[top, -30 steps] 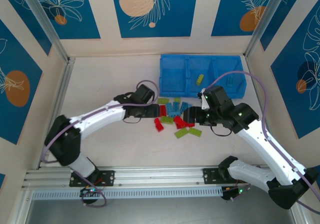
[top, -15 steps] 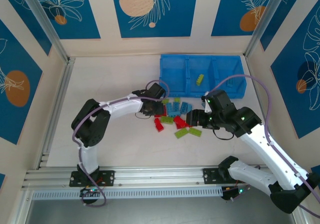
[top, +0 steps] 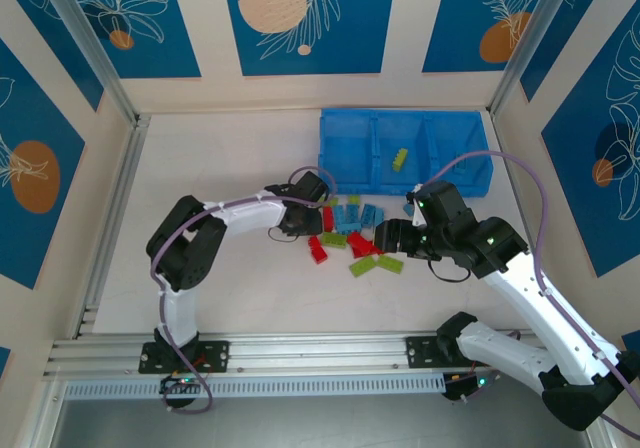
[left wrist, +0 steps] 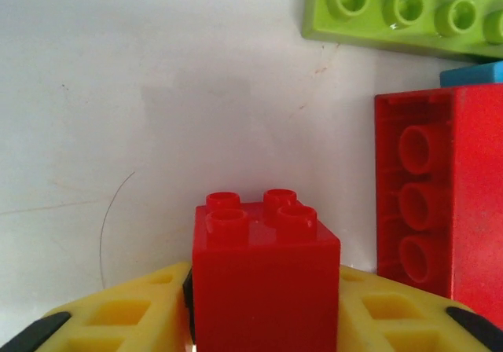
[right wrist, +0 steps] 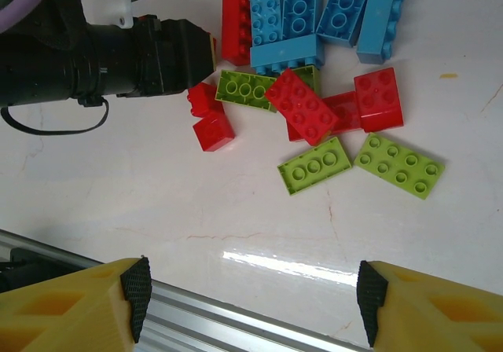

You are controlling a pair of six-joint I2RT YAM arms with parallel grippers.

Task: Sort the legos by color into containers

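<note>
Legos [top: 352,233] lie in a loose red, lime and light-blue pile on the table [top: 220,148], just in front of the blue tray [top: 405,116], whose three compartments are the containers. One lime green brick [top: 400,157] sits in the middle compartment. The left gripper [left wrist: 266,320] is narrowed onto a small red brick [left wrist: 266,265] at the pile's left edge, with yellow fingers [left wrist: 118,320] against both its sides; I can't tell if it is off the table yet. The right gripper [right wrist: 251,305] is spread wide, holding nothing, above the pile's near side. Risks: the grip looks low on the brick, so it may twist or slip on the lift. The long red brick [left wrist: 440,210] lies just beside it and could get dragged. Both arms crowd the pile, so they could bump. The red brick could also end up dropped in with the lime one.
</note>
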